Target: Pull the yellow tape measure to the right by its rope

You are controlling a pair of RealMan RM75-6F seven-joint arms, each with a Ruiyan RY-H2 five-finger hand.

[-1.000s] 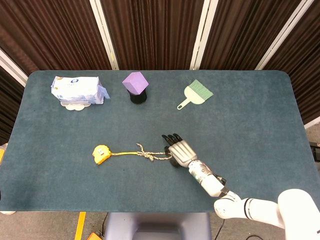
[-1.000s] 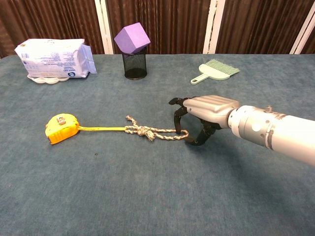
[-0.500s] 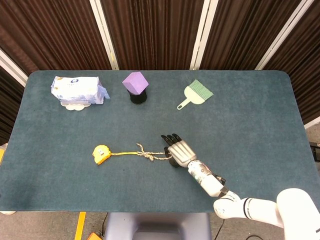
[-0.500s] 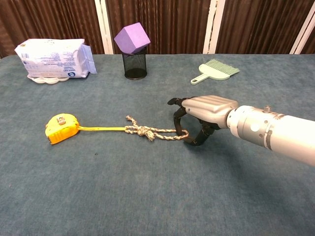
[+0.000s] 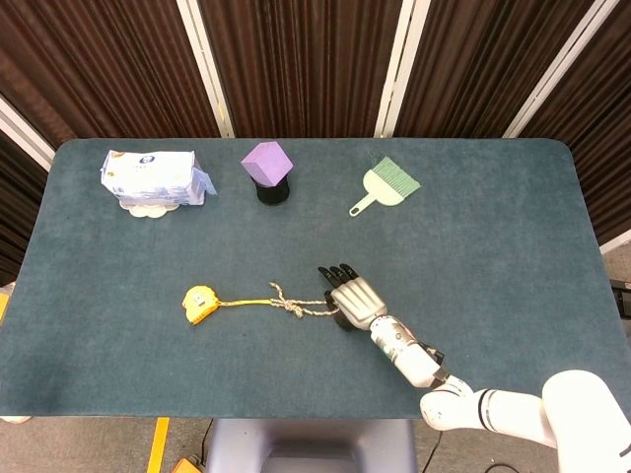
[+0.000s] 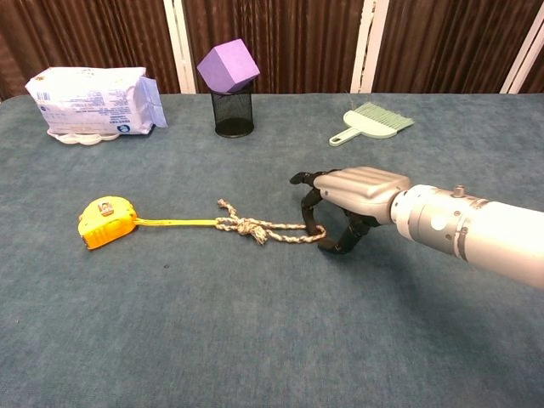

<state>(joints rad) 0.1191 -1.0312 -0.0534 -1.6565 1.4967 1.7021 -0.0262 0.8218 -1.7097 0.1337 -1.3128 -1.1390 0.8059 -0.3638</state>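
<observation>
The yellow tape measure (image 5: pixel 199 304) (image 6: pixel 105 222) lies left of centre on the table. Its yellow tape runs right into a knotted rope (image 5: pixel 296 307) (image 6: pixel 259 229). My right hand (image 5: pixel 353 300) (image 6: pixel 348 202) hovers over the rope's right end, palm down. Its fingers (image 6: pixel 312 206) curve down onto the rope's end loop, and the thumb (image 6: pixel 347 239) stands on the table just right of it with a gap between them. The rope lies slack on the table, and no closed grip shows. My left hand is in neither view.
At the back stand a white wipes pack (image 5: pixel 153 178) (image 6: pixel 92 102), a black mesh cup holding a purple block (image 5: pixel 267 168) (image 6: pixel 229 75), and a green hand brush (image 5: pixel 385 184) (image 6: pixel 373 121). The blue table (image 5: pixel 493 246) stretches wide to the right of the hand.
My right hand has stayed over the rope's end. The tape measure and rope have not moved.
</observation>
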